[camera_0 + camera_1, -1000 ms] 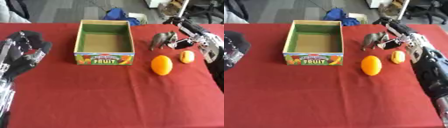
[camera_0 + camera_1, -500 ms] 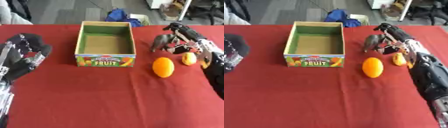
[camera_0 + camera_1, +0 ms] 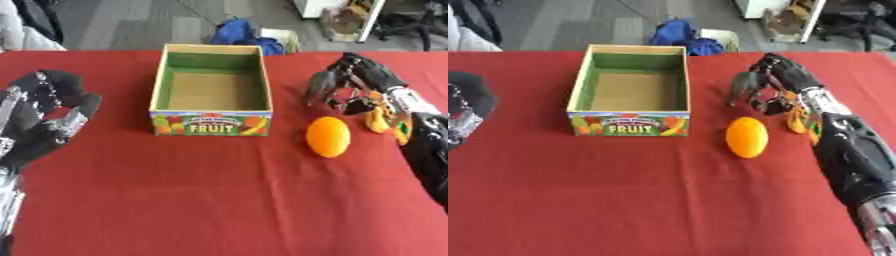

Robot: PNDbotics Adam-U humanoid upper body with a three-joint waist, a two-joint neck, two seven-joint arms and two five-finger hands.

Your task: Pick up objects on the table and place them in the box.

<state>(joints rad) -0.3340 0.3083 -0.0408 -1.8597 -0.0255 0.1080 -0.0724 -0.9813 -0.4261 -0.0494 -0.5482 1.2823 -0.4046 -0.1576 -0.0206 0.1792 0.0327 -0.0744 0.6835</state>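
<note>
Listing what I see, largest first. Red table [image 3: 219,200]: spread under both hands. Fruit box [image 3: 211,91]: open-topped cardboard, well to the left of my right hand, nothing visible inside. My left hand [image 3: 44,120]: idle far left of the box, fingers curled and pointing sideways, holding nothing. My right hand [image 3: 785,80]: fingers curled down beside a grey animal figure [image 3: 742,87]; I cannot tell whether they grip it. Orange [image 3: 328,136]: just below that hand. Small yellow item [image 3: 378,120]: partly hidden under its wrist.
</note>
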